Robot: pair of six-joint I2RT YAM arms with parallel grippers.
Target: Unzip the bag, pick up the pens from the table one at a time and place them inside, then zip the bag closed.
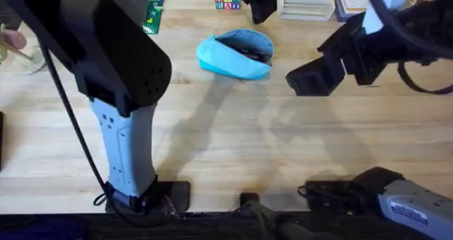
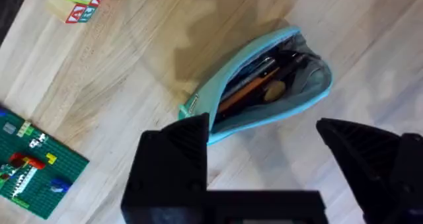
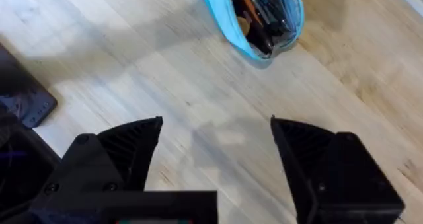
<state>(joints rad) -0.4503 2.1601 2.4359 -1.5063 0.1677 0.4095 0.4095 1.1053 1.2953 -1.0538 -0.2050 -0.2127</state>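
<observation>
Light blue bag [image 1: 236, 54] lies on the pale wood counter [image 1: 283, 141], toward the far side, about midway across. Zipper open along its length; mouth gapes. Inside, seen from the left wrist view: orange pen [image 2: 246, 92] lying lengthwise, black pen [image 2: 285, 57] beside it, both within the fabric walls. The right wrist view shows the same bag [image 3: 254, 16] with dark and orange shafts in the opening; cannot tell exactly how they overlap. Zipper pull visible at the bag's near end in the left wrist view, metal tab just off the fabric edge. Left hand [image 2: 264, 135] hovers above the bag, fingers spread wide, nothing between them; one fingertip [image 2: 188, 135] sits in line with the zipper-pull end of the bag, but well above it, not touching. Right hand [image 3: 217, 135] also wide, empty, held over bare counter, bag apart from it beyond the fingertips. In the overhead view the right hand [image 1: 311, 77] shows as a dark block to the bag's right, close but apart. Green brick plate [image 1: 153, 13] sits at the far edge of the counter, left of the bag; lettered blocks [image 1: 227, 1] beyond the bag; both apart from it.
</observation>
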